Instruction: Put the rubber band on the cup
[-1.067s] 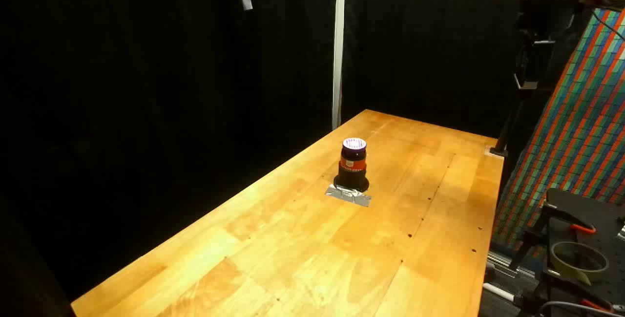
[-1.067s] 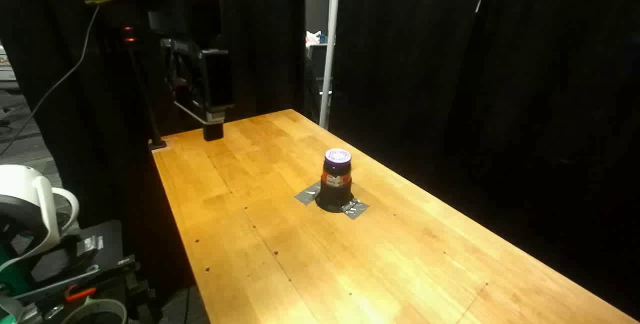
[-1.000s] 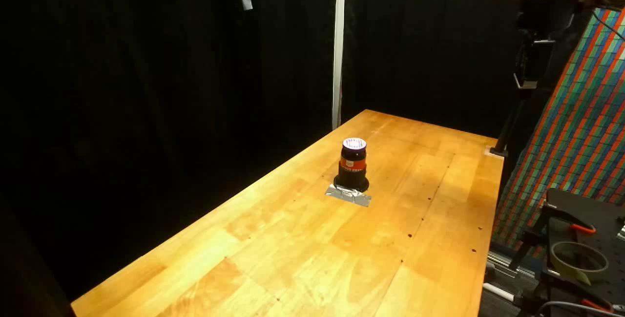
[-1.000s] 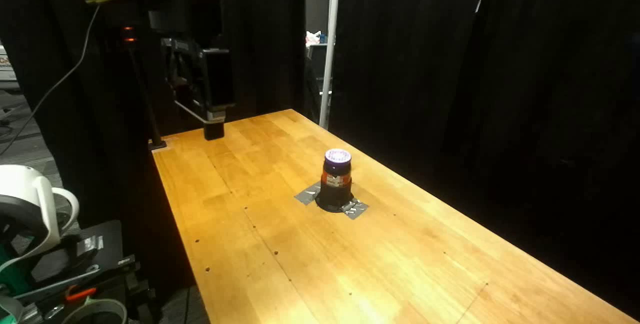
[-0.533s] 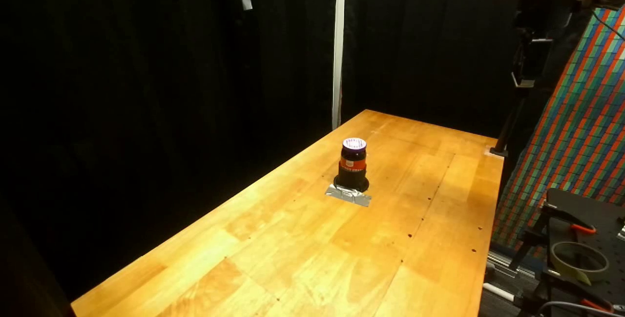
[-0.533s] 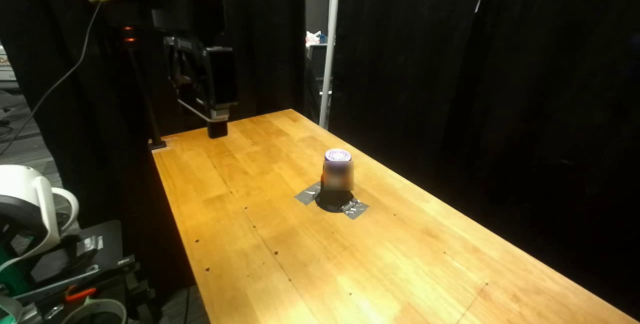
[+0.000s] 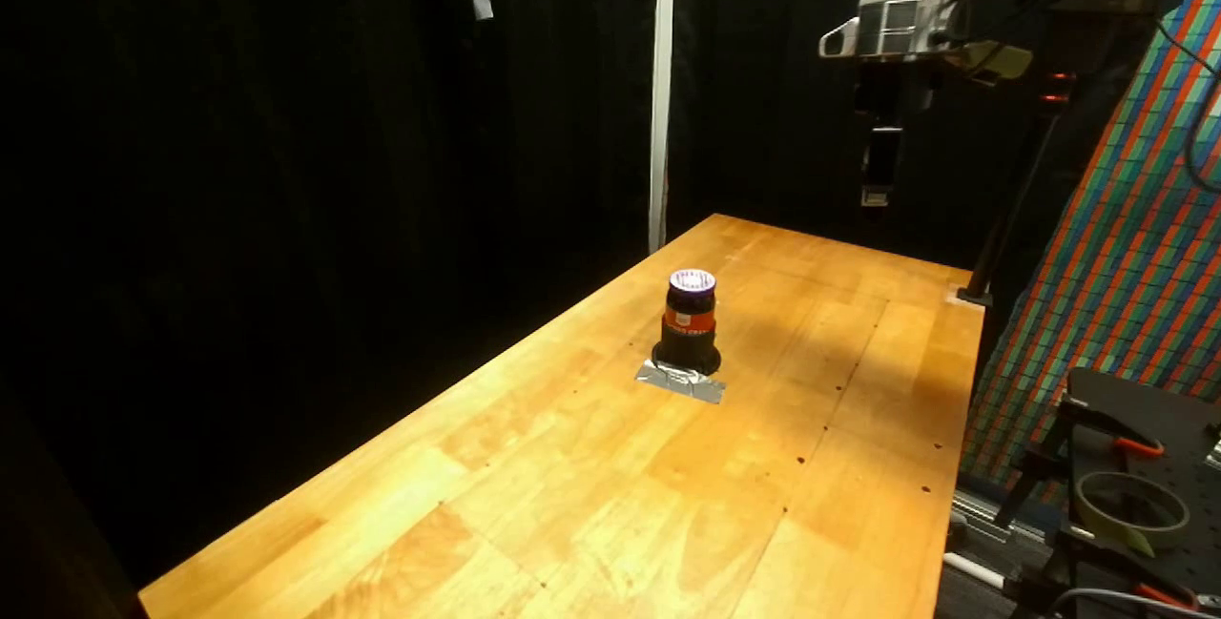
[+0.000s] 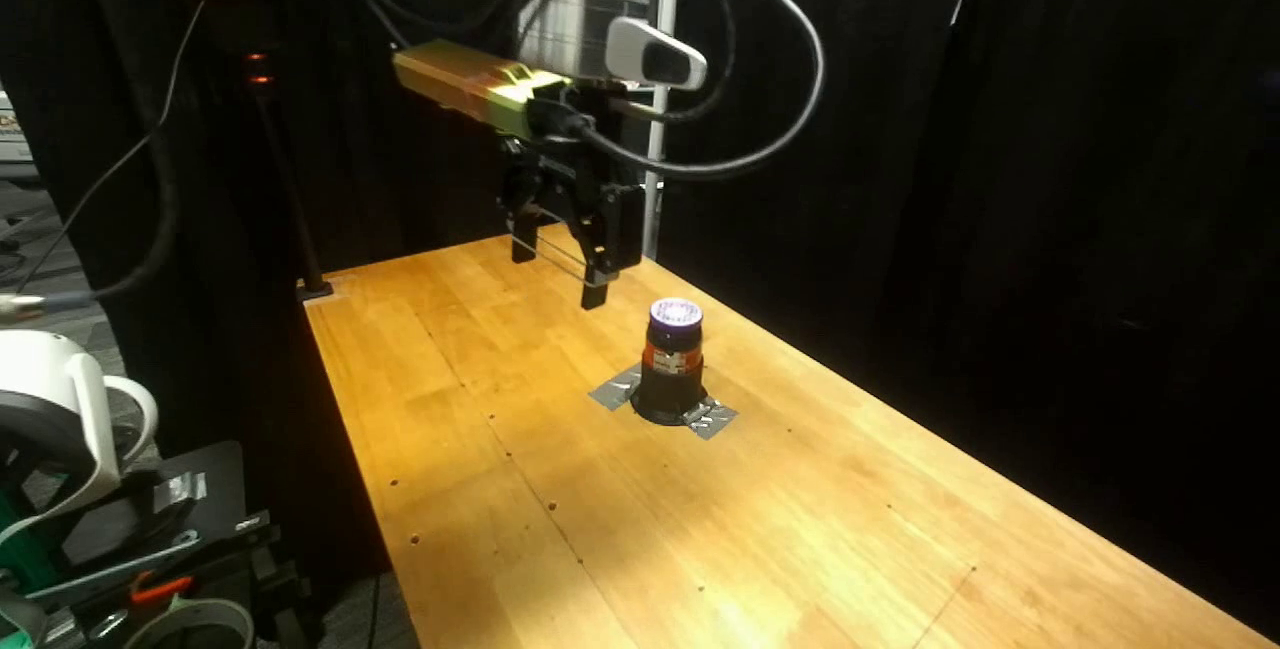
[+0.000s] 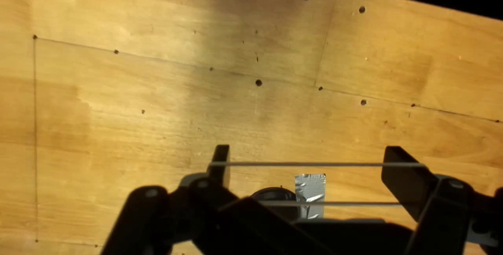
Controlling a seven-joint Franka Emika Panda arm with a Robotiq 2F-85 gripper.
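The cup (image 7: 689, 321) stands upright on the wooden table in both exterior views (image 8: 672, 359). It has a dark body, an orange-red band and a purple-white top. My gripper (image 8: 559, 276) is open above the table, higher than the cup and to its left in that exterior view; it also shows in an exterior view (image 7: 876, 201). A thin pale rubber band (image 9: 298, 164) is stretched around both spread fingers (image 9: 307, 155) as two parallel strands. In the wrist view the cup's black round base (image 9: 275, 193) shows partly below the strands; the rest is hidden by the gripper.
Grey tape strips (image 7: 682, 382) hold the cup's base to the wooden table (image 8: 520, 569). A dark stand with red lights (image 8: 290, 179) rises at a table corner. A side shelf holds a tape roll (image 7: 1132, 505) and a white handled object (image 8: 40, 369). Cables loop round the wrist.
The arm has swung over the table towards the cup, left and lower in an exterior view, right in an exterior view. The gripper has turned, showing both fingers. The cup has not moved.
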